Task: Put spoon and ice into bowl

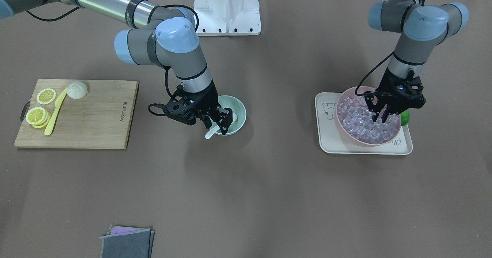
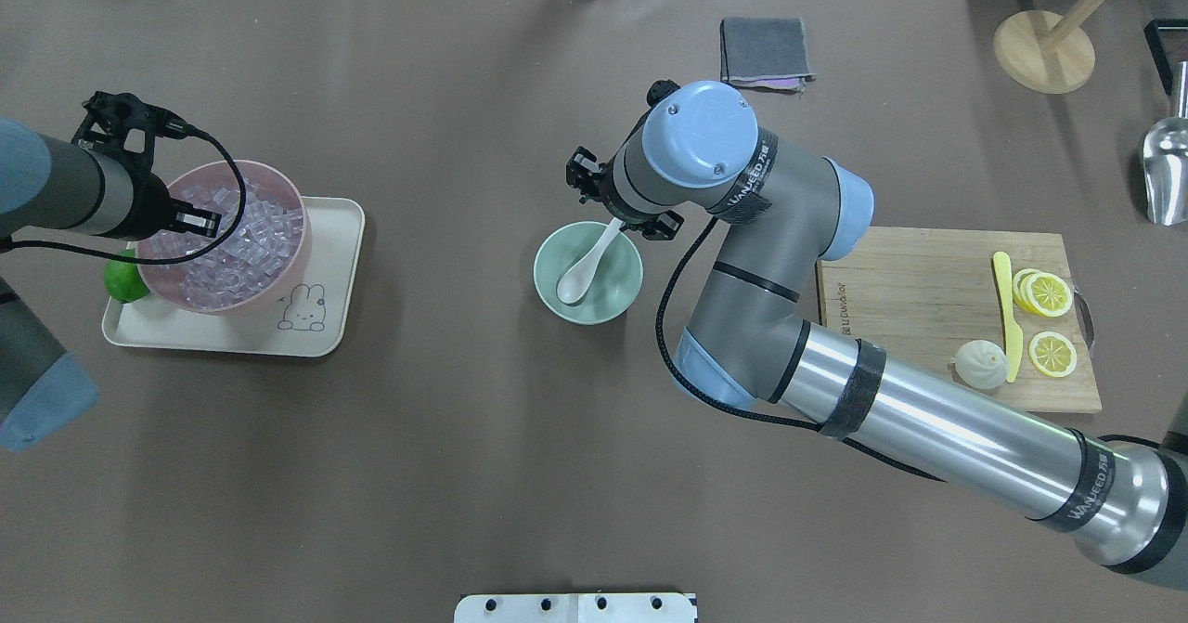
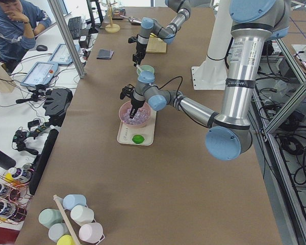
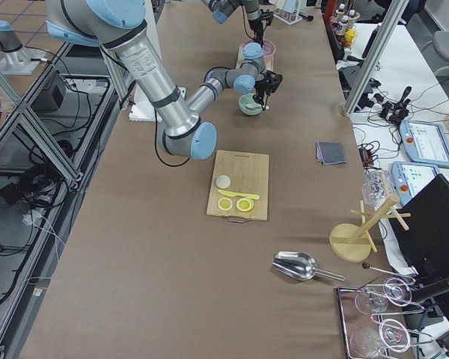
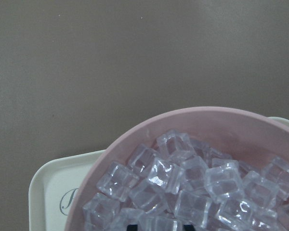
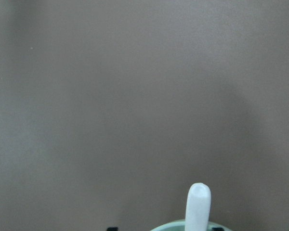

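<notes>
exterior front-facing | right gripper (image 1: 222, 124) parted around spoon (image 1: 211, 133) in bowl (image 1: 240, 112) | left gripper (image 1: 379, 116) at ice (image 1: 357, 121), grip unclear

Left pincer (image 1: 379, 119) low, right pincer (image 1: 220, 126) parted

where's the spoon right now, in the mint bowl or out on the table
In: the spoon has its scoop inside the bowl, its handle leaning over the rim.

On the worktop (image 2: 464, 437) the spoon (image 2: 580, 275) lies in the bowl (image 2: 614, 300) before me, its handle over the far rim under my right hand (image 1: 220, 119), the tray (image 2: 329, 326) carrying the bigger bowl (image 2: 299, 242) of ice (image 2: 260, 233) sits left beneath my left hand (image 1: 380, 115), and the cutting board (image 2: 910, 307) lies right.
</notes>
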Controlling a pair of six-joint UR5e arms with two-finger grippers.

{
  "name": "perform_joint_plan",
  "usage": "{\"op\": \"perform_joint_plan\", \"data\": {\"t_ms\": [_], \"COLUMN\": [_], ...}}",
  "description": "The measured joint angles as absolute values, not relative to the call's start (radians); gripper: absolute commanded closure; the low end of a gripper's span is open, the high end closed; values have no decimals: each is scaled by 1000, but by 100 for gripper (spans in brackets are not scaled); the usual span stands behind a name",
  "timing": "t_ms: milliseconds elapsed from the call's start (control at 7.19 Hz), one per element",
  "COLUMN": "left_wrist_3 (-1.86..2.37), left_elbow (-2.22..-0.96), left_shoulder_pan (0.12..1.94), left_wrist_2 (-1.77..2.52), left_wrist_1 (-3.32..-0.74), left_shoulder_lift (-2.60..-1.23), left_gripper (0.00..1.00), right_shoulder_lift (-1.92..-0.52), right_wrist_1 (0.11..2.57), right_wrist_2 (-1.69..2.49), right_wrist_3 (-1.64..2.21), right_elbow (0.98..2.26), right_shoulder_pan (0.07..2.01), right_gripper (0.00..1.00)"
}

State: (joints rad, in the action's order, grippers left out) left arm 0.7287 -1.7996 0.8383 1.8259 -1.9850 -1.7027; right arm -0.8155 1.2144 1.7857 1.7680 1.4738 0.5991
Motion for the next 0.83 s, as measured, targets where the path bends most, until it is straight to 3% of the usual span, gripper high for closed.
{"op": "perform_joint_plan", "data": {"t_ms": [278,557,835], "left_wrist_3": [729,739,800], "left_elbow": [-1815,-1863,-1881], "left_shoulder_pan": [839,839,817], "left_wrist_2": [1827,1835,1850], "left_wrist_1": [-1985,-1983,-1934], "left_shoulder_lift": [-1703,-1712,-1821], "left_gripper": [100,100,100], "right_shoulder_lift": [-855,-983,-1141], "right_wrist_1": [1222,1225,1225], "right_wrist_2": [1837,1925,2001], "right_wrist_3": [1761,1707,1587], "right_elbow": [1546,1687,1808], "right_shoulder_pan": [622,681,749], "right_gripper": [0,0,0]}}
